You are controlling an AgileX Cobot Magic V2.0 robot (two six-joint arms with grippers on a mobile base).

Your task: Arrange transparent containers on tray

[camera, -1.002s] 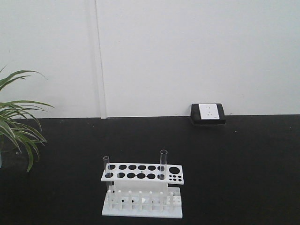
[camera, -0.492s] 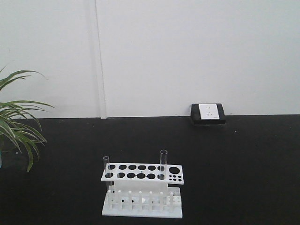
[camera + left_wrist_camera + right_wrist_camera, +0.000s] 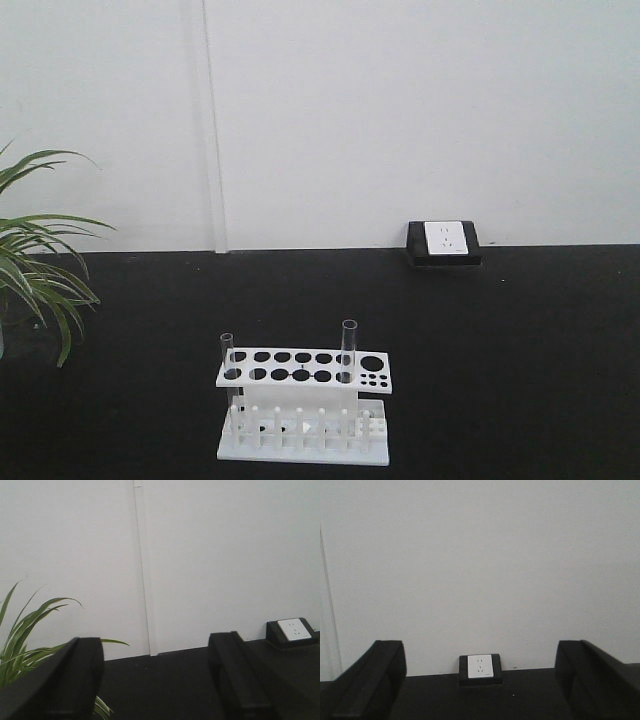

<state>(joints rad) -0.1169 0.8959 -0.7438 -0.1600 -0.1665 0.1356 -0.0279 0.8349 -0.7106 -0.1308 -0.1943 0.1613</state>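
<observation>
Rack first: a white test-tube rack (image 3: 300, 398) sits on the black table (image 3: 520, 350), near the front edge and a little left of centre. Both tubes are in it, standing upright. The left test tube (image 3: 227, 356) is in the end hole on the rack's left side. The right test tube (image 3: 348, 350) is several holes along, just left of the one big round hole, and it stands a bit taller. The holes between them show dark.

Over to my left hand (image 3: 155, 680): its two black fingers are spread wide, with bare table and wall between them and nothing in its grasp. My right hand (image 3: 482, 682) looks the same, fingers far apart at either edge of the wrist view, gripping nothing. Neither hand appears in the front view, and neither wrist view shows the rack or the tubes.

At the far side, a black socket box with a white faceplate (image 3: 445, 240) rests where the table meets the white wall (image 3: 400, 100), right of centre. It lies straight ahead between my right hand's fingers. At the left edge, a green plant (image 3: 40, 270) droops its long leaves over the table.
</observation>
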